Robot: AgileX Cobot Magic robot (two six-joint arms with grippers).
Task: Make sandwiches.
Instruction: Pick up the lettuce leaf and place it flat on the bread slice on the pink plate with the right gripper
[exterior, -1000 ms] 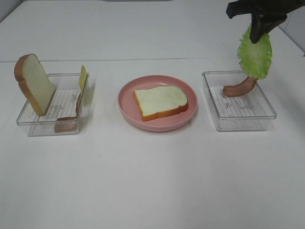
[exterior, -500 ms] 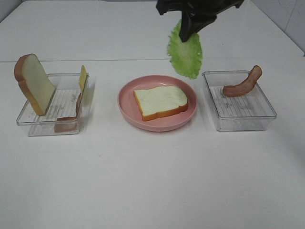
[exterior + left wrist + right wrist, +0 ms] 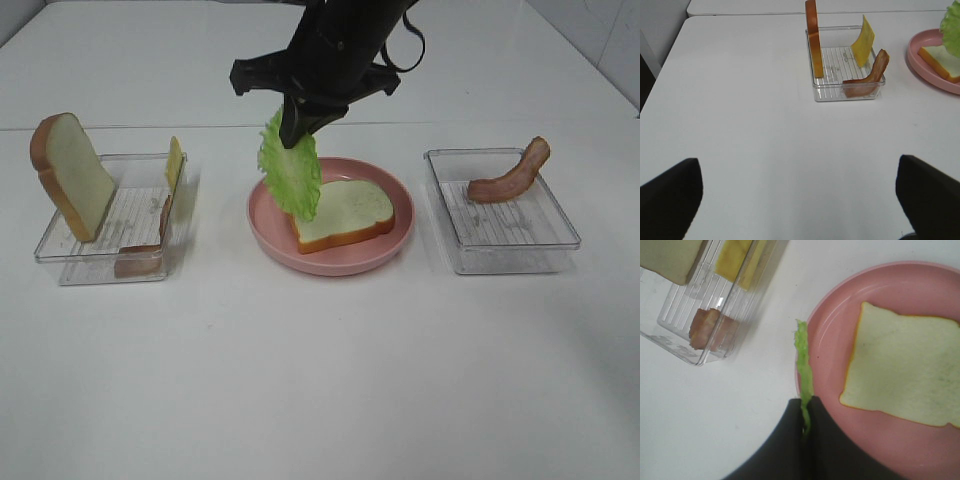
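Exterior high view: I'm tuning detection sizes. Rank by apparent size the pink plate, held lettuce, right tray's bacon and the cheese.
1. pink plate
2. lettuce, raised nearer the camera, so flattered
3. bacon
4. cheese, seen nearly edge-on

Black arm (image 3: 345, 40), black gripper (image 3: 294, 133)

Bright, even light from above: I see the white table (image 3: 320, 380) nearly washed out, with soft, faint shadows beside the trays (image 3: 100, 268) and plate (image 3: 340, 266). Overview slightly soft. Left fingers (image 3: 670, 197) and right fingers (image 3: 785, 450), close to their lenses, are dark and blurred.
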